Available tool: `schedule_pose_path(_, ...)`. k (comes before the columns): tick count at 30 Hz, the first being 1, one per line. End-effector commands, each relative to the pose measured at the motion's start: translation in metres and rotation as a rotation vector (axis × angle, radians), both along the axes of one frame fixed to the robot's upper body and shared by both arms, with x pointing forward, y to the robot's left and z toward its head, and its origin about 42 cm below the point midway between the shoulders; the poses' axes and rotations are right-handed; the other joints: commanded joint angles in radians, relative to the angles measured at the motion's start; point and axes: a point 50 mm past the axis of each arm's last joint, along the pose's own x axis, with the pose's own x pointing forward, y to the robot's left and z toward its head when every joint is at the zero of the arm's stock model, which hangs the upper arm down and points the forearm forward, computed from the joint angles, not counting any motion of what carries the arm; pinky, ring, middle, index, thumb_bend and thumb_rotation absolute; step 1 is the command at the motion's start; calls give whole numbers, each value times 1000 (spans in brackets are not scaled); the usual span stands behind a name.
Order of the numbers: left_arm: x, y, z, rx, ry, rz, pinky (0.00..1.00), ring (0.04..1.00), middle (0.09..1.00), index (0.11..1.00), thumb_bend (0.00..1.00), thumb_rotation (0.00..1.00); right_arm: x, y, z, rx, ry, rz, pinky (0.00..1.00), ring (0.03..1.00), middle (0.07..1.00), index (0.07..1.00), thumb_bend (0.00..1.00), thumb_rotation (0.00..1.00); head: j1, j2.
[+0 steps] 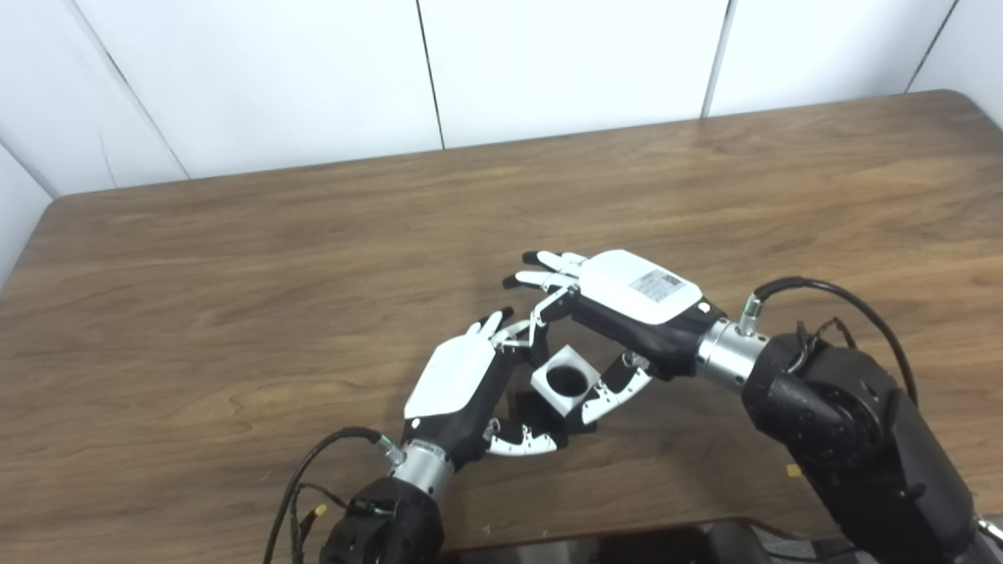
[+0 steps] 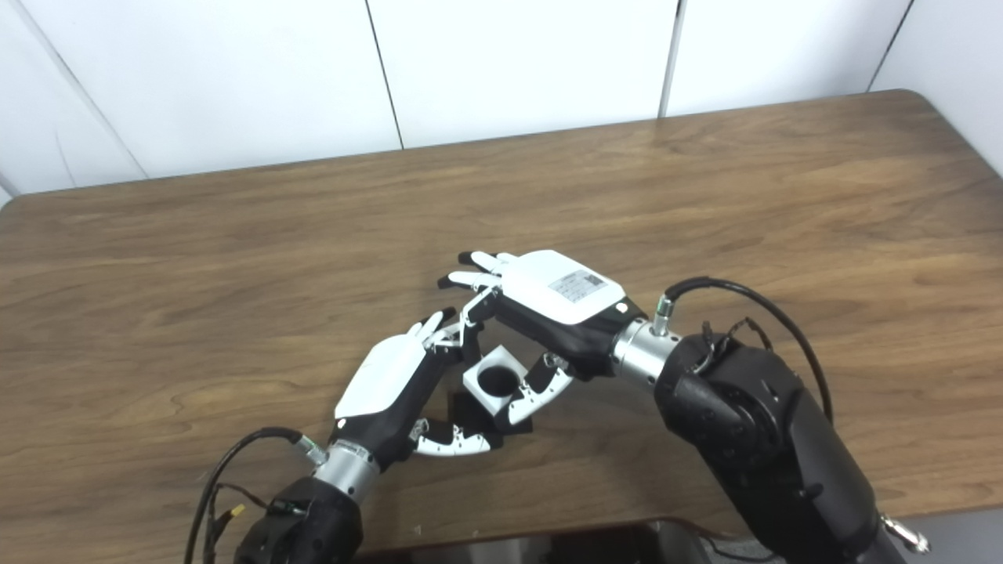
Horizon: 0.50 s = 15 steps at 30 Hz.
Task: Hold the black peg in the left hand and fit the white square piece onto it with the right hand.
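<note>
The white square piece (image 1: 566, 379) with a round hole shows in both views (image 2: 495, 379), low above the table's near middle. It sits on top of the black peg's block (image 1: 537, 409), which also shows in the right eye view (image 2: 464, 411). The hole looks dark; I cannot tell how deep the peg is in it. My left hand (image 1: 454, 384) holds the black peg, thumb under its near side. My right hand (image 1: 627, 301) comes in from the right and pinches the white piece between its thumb and a finger.
The wooden table (image 1: 235, 274) reaches to a white panelled wall at the back. A dark object (image 1: 627, 544) lies along the table's near edge below the hands. Cables run from both wrists.
</note>
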Motion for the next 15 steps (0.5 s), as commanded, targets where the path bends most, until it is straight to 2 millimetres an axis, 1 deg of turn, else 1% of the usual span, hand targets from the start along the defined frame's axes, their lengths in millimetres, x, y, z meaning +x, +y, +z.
schedule_pose_path(1,0,-1,12,-8,-47,-2,1000,1000,906,489,516,72,2,0,10,19,-51,5,982,1000,927,492,521,152,-1,5)
schedule_pose_path(15,-2,2,16,-8,-39,-1,1000,1000,907,489,516,74,2,-1,4,-2,-7,-18,998,1000,927,494,521,157,-7,20)
